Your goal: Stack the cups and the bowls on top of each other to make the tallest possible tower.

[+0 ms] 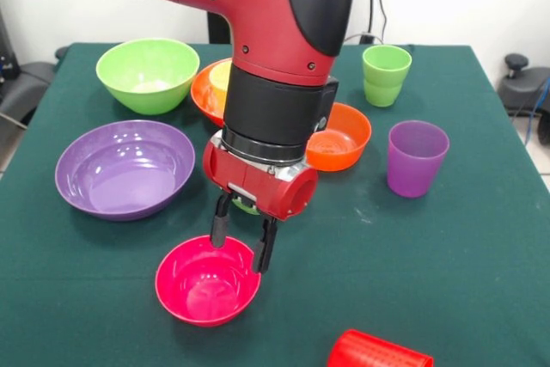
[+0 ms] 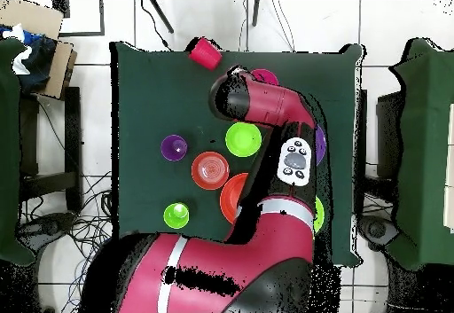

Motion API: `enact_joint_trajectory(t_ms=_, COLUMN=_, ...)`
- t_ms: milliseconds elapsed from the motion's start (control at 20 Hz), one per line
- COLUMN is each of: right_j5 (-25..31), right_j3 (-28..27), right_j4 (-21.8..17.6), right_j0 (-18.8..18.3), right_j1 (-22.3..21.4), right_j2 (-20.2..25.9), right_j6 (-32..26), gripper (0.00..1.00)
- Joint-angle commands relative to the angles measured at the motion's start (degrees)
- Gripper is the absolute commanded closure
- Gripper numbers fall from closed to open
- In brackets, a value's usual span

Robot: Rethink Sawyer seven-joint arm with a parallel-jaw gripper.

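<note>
Front view: one small bowl [image 1: 207,281] sits low centre, the gripper [image 1: 241,245] over its far rim. A large bowl [image 1: 125,168] lies at middle left — another [image 1: 148,74] behind it. Two cups [image 1: 417,158] [image 1: 386,75] stand right; one [image 1: 378,351] lies at bottom edge

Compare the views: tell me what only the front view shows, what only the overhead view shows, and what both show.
Front only: the gripper, jaws open over the pink bowl, and the whole big purple bowl. Overhead only: the small green bowl in full, beside the arm. Both: the red cup, purple cup, green cup and small orange bowl.
</note>
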Motion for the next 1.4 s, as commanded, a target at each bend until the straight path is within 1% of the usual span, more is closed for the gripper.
enact_joint_trajectory(t_ms=50, right_j5=4.05, right_j3=-3.26, right_j4=2.07, right_j0=2.51, right_j1=3.74, right_j2=2.77, right_j6=6.82, gripper=0.00)
enact_joint_trajectory(t_ms=300, right_j5=5.29, right_j3=-5.63, right_j4=4.16, right_j0=4.48, right_j1=5.20, right_j2=0.89, right_j6=9.03, gripper=0.00)
enact_joint_trajectory(t_ms=600, right_j5=5.46, right_j3=-6.72, right_j4=5.16, right_j0=4.79, right_j1=6.14, right_j2=-0.41, right_j6=7.78, gripper=0.00)
enact_joint_trajectory(t_ms=1050, right_j5=3.18, right_j3=-5.49, right_j4=6.05, right_j0=4.46, right_j1=6.43, right_j2=-0.43, right_j6=6.34, gripper=0.00)
enact_joint_trajectory(t_ms=1200, right_j5=2.34, right_j3=-4.48, right_j4=5.82, right_j0=4.13, right_j1=6.13, right_j2=-0.16, right_j6=5.79, gripper=0.00)
enact_joint_trajectory(t_ms=1400, right_j5=2.52, right_j3=-2.14, right_j4=4.80, right_j0=3.90, right_j1=4.62, right_j2=-1.38, right_j6=5.23, gripper=0.00)
